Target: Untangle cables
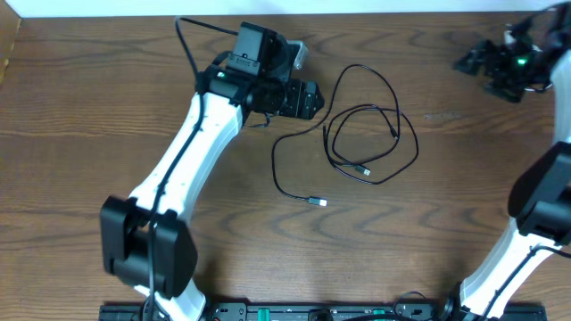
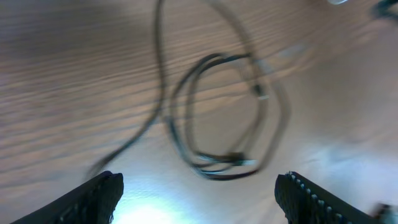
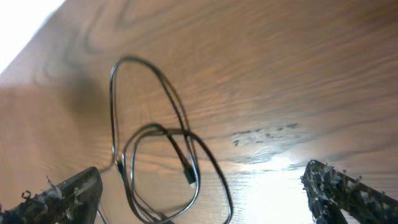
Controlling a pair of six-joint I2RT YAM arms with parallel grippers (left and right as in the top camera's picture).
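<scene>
The left gripper (image 1: 310, 98) is released, its jaws wide and nothing between them. The right gripper (image 1: 477, 62) is spread wide too, and empty. The cables (image 1: 360, 168) lie as overlapping black loops on the table (image 1: 134, 53), just ahead of the left gripper and centred on its opening, but well apart from the right one. I judge the left arm to be the nearer one.

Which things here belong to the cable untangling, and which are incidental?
Job:
thin black cables, looped together
left gripper, open
right gripper, open

Incidental:
thick black robot wire
scuff mark on the table
</scene>
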